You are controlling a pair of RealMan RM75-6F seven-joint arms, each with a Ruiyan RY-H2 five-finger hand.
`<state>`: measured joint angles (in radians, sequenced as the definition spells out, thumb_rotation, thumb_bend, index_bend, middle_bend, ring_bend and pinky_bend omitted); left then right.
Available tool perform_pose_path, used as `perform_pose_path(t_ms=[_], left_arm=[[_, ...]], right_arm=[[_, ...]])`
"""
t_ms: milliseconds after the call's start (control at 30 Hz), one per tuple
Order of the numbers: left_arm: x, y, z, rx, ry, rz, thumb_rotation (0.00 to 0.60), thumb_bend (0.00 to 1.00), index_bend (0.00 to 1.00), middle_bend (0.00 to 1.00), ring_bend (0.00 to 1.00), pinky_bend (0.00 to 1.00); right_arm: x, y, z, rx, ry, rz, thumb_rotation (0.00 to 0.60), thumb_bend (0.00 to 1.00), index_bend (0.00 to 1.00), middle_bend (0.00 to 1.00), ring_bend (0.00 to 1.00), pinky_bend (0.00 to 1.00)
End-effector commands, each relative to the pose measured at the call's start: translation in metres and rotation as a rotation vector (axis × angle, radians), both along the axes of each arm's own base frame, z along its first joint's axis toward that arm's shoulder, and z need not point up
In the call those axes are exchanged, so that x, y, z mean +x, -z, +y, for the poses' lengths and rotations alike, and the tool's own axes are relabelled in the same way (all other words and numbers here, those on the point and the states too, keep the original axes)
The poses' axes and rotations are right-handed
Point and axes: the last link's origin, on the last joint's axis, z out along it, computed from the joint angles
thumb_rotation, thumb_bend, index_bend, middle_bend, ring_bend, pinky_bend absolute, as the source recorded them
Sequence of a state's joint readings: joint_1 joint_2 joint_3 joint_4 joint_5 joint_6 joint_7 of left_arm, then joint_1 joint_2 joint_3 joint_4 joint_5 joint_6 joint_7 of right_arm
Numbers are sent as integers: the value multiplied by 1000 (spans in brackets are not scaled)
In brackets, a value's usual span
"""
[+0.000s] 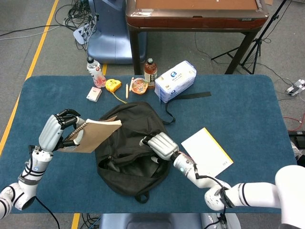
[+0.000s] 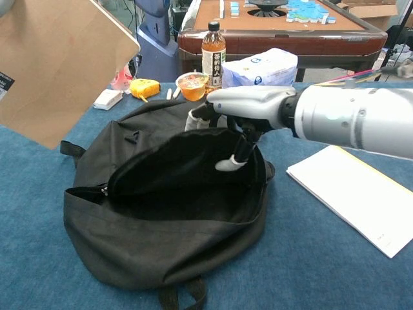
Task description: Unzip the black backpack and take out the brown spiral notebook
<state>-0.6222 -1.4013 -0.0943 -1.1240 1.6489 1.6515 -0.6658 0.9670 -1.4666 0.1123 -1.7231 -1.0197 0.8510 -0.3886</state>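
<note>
The black backpack point(image 1: 131, 148) lies unzipped in the middle of the blue table, its opening point(image 2: 187, 174) gaping and dark inside. My left hand point(image 1: 59, 128) holds the brown spiral notebook point(image 1: 93, 135) by its spiral edge, lifted clear to the left of the bag. In the chest view the notebook point(image 2: 58, 64) fills the upper left corner. My right hand point(image 1: 162, 144) sits at the bag's right side. Its fingers point(image 2: 235, 155) curl over the edge of the flap and pinch it.
Along the table's far side stand a white drink bottle point(image 1: 95, 71), a yellow tape measure point(image 1: 113, 85), a snack cup point(image 1: 139, 86), a brown tea bottle point(image 1: 150, 71) and a tissue pack point(image 1: 175, 81). A white booklet point(image 1: 206, 150) lies right of the bag.
</note>
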Motion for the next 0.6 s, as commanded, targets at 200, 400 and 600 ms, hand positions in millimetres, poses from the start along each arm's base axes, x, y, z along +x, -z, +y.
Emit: perform_pose_path(t_ms=[200, 400, 600], left_arm=[[-11, 16, 35, 26, -103, 120, 600, 469, 611, 766, 648, 374], [-9, 47, 43, 52, -112, 239, 600, 469, 615, 778, 649, 377], [1, 86, 32, -43, -76, 323, 600, 469, 601, 774, 646, 382]], right_arm=[[-26, -49, 26, -76, -9, -43, 600, 0, 65, 214, 179, 371], [-47, -96, 32, -213, -2, -106, 600, 0, 105, 294, 216, 373], [-71, -137, 29, -332, 48, -88, 600, 0, 122, 303, 222, 373]])
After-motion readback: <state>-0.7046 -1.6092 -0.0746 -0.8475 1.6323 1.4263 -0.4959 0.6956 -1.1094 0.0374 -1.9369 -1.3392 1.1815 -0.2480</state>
